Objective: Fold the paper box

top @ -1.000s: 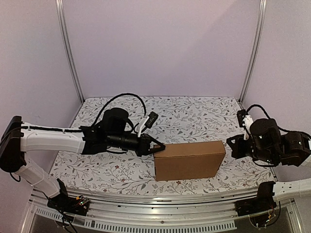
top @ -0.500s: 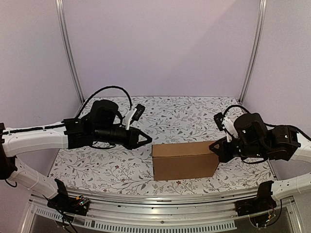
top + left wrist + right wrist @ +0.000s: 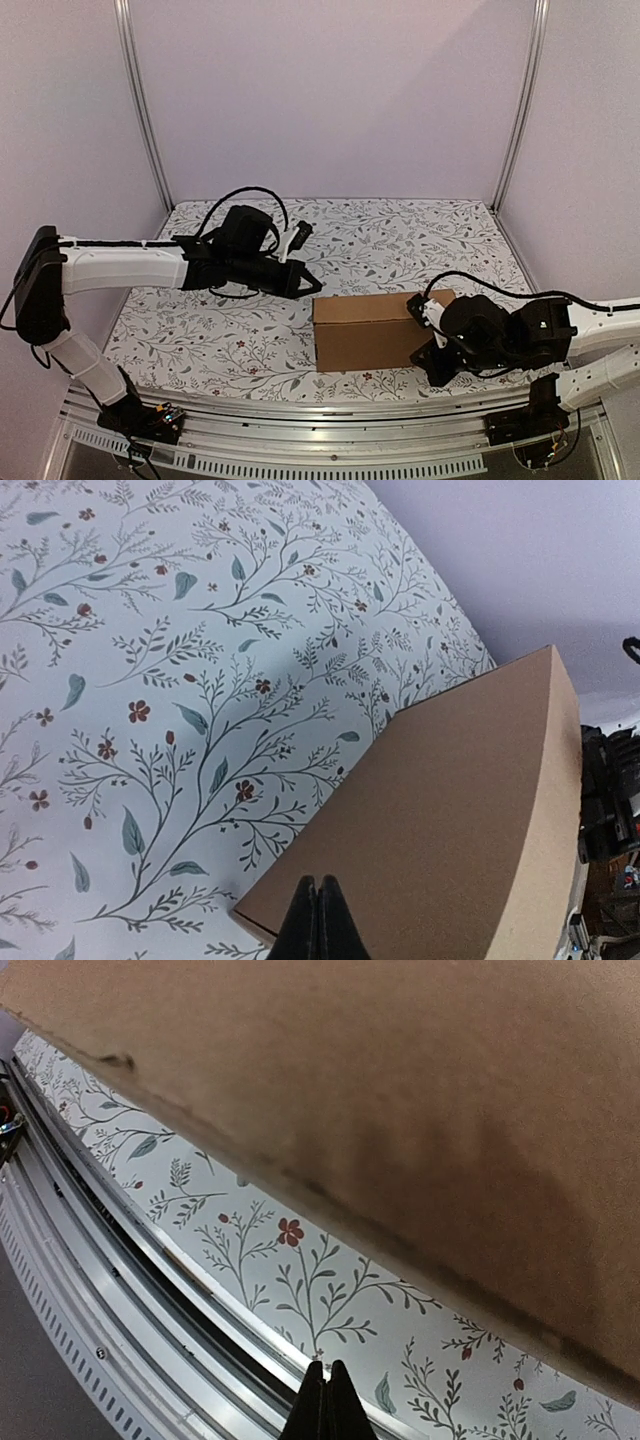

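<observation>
folding looks all but finished: the paper box (image 3: 372, 330) stands as a closed brown block on the floral worktop (image 3: 400, 230), towards its near edge and about midway between the arms, with no loose flap showing in any view. i judge the step in hand to be a turning of the box on the worktop.

the left pincer (image 3: 318, 922) is closed on nothing, its tips pinched together at the box's upper left corner; i cannot tell whether they touch the cardboard. the right pincer (image 3: 327, 1396) is likewise closed and empty, held low by the box's right end near its bottom front edge, with the cardboard filling the wrist view above it.

the next move probably calls for a push that swings the box round.

count: one box, two arms, two pincers, one worktop.
</observation>
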`<state>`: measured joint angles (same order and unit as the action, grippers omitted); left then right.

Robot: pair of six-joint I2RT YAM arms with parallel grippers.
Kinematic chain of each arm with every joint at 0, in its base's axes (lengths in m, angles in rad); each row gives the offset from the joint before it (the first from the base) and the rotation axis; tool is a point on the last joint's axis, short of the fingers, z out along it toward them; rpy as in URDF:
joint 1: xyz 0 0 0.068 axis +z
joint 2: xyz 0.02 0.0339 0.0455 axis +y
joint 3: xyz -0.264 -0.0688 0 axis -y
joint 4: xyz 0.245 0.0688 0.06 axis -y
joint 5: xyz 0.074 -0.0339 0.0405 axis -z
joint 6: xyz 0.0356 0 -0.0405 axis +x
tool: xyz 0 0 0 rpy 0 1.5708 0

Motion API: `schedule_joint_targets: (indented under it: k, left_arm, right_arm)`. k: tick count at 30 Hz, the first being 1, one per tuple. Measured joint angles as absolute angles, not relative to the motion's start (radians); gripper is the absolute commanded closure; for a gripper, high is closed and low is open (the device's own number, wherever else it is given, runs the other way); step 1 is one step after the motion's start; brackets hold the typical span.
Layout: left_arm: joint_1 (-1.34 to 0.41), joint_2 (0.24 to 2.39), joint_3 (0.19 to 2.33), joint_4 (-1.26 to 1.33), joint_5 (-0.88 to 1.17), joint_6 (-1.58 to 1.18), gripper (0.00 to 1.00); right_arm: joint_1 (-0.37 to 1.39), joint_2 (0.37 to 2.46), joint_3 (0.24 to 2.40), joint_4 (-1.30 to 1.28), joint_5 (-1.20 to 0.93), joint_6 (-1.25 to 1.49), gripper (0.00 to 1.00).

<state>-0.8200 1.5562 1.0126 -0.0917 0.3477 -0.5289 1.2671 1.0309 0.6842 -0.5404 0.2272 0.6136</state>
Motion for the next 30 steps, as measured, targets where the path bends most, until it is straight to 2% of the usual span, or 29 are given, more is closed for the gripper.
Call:
schedule_joint_targets:
  k: [5, 15, 20, 30]
  left_arm:
    - [-0.82, 1.627, 1.016, -0.08, 0.402, -0.533, 1.0]
    - [-0.852, 1.587, 0.948, -0.041, 0.474, -0.527, 1.0]
    - [-0.897, 1.542, 0.908, -0.037, 0.483, -0.524, 1.0]
    - [-0.953, 1.506, 0.876, -0.023, 0.453, -0.527, 1.0]
  right_arm:
    - [1.268, 1.036, 0.656, -0.545, 0.371, 0.69, 1.0]
    - [1.241, 1.124, 0.677, -0.49, 0.616, 0.754, 1.0]
    - [1.204, 1.219, 0.718, -0.354, 0.607, 0.702, 1.0]
    - [1.18, 1.474, 0.875, -0.136, 0.445, 0.556, 1.0]
